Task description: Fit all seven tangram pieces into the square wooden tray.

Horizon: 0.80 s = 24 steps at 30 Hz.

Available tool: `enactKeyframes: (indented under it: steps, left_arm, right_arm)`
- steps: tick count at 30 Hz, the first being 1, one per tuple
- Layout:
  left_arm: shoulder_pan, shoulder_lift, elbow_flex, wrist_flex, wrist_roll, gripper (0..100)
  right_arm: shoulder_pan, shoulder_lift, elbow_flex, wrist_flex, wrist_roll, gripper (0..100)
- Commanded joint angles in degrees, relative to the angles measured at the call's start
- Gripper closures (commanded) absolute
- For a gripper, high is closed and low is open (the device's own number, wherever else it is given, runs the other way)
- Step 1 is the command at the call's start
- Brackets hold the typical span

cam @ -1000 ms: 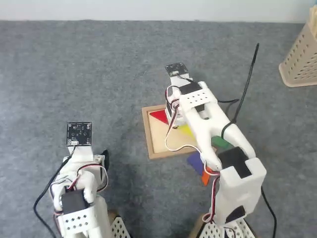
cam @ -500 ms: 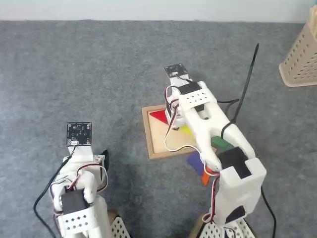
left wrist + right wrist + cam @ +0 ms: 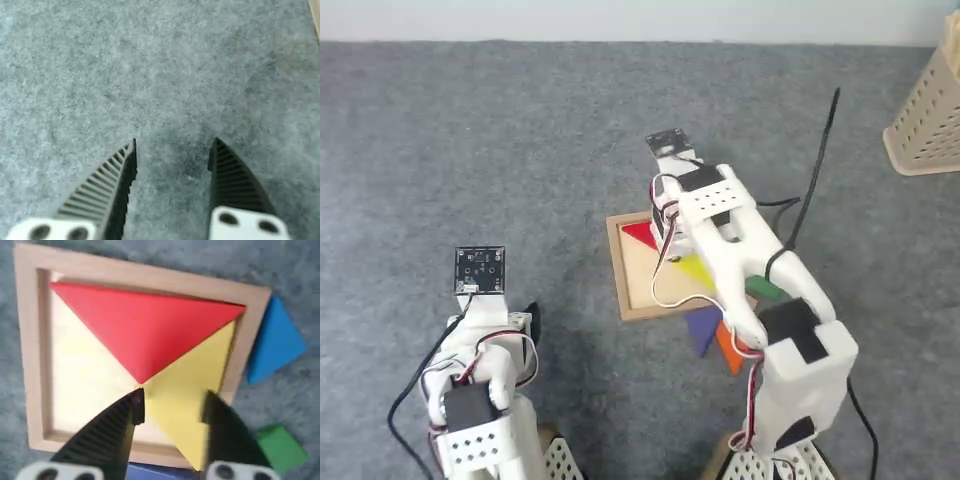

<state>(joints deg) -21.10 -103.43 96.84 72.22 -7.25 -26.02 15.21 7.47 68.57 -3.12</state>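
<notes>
My right gripper (image 3: 173,398), fingers spread, straddles the yellow triangle (image 3: 200,375), whose tip seems to ride over the tray (image 3: 150,276) rim.

My high camera looks down on the grey mat (image 3: 470,130) from far up. My right wrist camera sits close over the tray (image 3: 150,277), which both see. My left one sits close over mat.
</notes>
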Motion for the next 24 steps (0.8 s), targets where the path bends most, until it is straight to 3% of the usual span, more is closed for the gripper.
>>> enactKeyframes:
  steps: [1,10,24]
  left_arm:
    - [-0.26,-0.88,-0.22,0.18,0.53,77]
    - [-0.26,-0.88,-0.22,0.18,0.53,77]
    - [-0.26,-0.88,-0.22,0.18,0.53,77]
  right_arm:
    - [2.15,-7.52,-0.35,-0.4,0.53,92.0]
    - [2.24,-12.62,7.91,-6.02,1.05,99.3]
    - [3.21,0.57,6.59,-11.74,1.14,99.2]
